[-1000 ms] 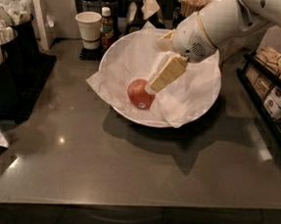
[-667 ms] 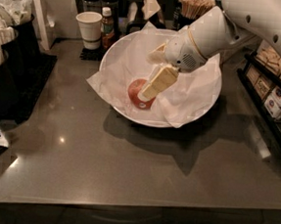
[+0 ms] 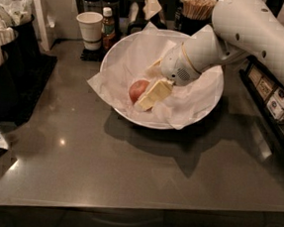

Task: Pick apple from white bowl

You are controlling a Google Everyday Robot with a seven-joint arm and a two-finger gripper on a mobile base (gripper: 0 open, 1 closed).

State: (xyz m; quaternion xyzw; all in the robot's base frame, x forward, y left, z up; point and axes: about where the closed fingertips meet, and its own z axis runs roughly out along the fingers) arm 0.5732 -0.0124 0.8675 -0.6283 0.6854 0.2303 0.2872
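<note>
The white bowl [image 3: 202, 108], wide and lined with crumpled white paper, stands at the back middle of the grey counter. The small red-orange apple [image 3: 136, 89] lies in its left half on the paper. My gripper [image 3: 146, 88], on the white arm reaching in from the upper right, is down inside the bowl and open. One cream finger [image 3: 154, 93] lies against the apple's right front side. The other finger [image 3: 153, 68] is behind the apple. The apple rests on the paper at the fingertips and is partly hidden by the near finger.
A white paper cup [image 3: 89, 29] and a small bottle [image 3: 107, 28] stand behind the bowl at the left. A holder of wooden sticks [image 3: 196, 7] is at the back. Black racks with white packets [image 3: 4, 39] line the left edge, and a shelf of packets [image 3: 273, 94] lines the right.
My gripper has come down and a little left inside the bowl, so the near finger is now beside the apple instead of above it. The apple and bowl have stayed put.
</note>
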